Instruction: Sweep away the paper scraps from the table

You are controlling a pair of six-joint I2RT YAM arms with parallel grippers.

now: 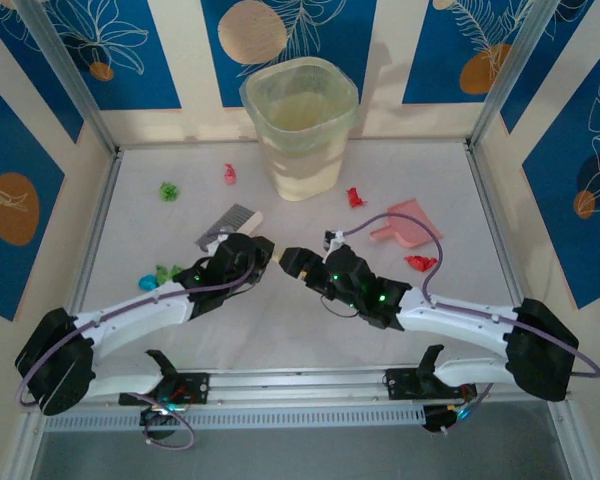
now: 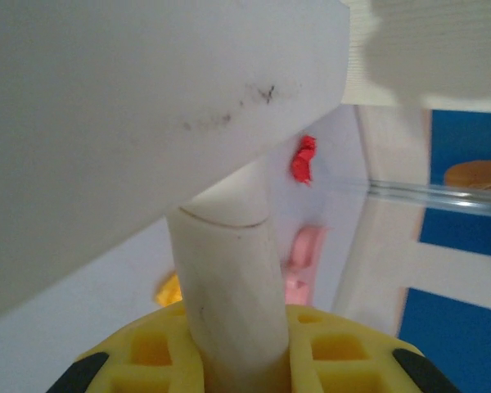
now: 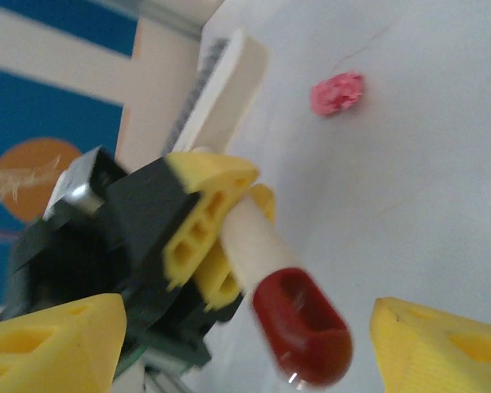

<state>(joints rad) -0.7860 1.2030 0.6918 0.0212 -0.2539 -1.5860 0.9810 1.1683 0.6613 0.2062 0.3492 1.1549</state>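
Progress: sweeping not begun | tiny crumpled coloured paper scraps (image 1: 169,190): scattered unswept across white-grey matte table (image 1: 280,320) | cream-handled, dark-bristled brush (image 1: 230,220): clamped in left gripper (image 1: 263,250) | right gripper (image 1: 292,260): jaws wide, flanking red handle tip | flat pink plastic dustpan (image 1: 410,222): untouched.

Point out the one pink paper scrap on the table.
The pink scrap just left of the translucent bin; the others in the top view are green, red or cyan.

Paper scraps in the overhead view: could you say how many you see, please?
6: green scrap back left, pink scrap left of the bin, red scrap right of it, red scrap by the dustpan, green and cyan scraps beside the left arm. More may hide under arms.
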